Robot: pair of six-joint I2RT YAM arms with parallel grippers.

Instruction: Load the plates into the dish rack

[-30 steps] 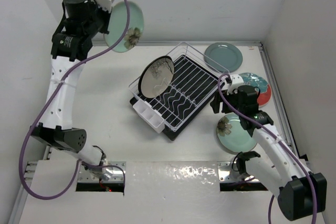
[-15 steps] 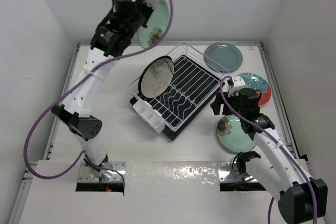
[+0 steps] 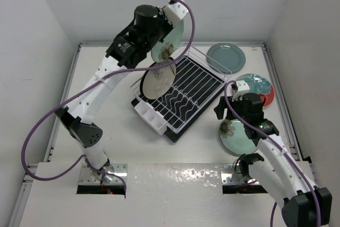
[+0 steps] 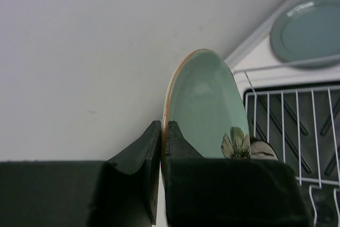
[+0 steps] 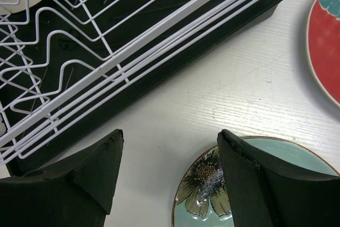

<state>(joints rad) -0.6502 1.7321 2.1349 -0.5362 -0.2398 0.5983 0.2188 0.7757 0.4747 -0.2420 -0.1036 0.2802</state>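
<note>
My left gripper (image 3: pixel 170 26) (image 4: pixel 162 131) is shut on the rim of a pale green plate with a dark flower (image 3: pixel 169 45) (image 4: pixel 204 99), held on edge in the air above the back left corner of the dish rack (image 3: pixel 194 86) (image 4: pixel 287 126). A cream plate with a brown rim (image 3: pixel 158 78) stands upright in the rack's left end. My right gripper (image 3: pixel 223 111) (image 5: pixel 170 134) hangs open and empty over bare table between the rack (image 5: pixel 106 35) and a second pale green flower plate (image 3: pixel 240 135) (image 5: pixel 204 190) lying flat.
A plain grey-teal plate (image 3: pixel 226 57) (image 4: pixel 308 27) lies flat behind the rack. A red plate with teal flowers (image 3: pixel 263 91) (image 5: pixel 326 41) lies by the right wall. The white cutlery box (image 3: pixel 149 115) sits at the rack's near left end. Walls close in on three sides.
The left arm has swung its green plate from the back left corner rightwards, to high above the rack. The right arm has hardly moved.
</note>
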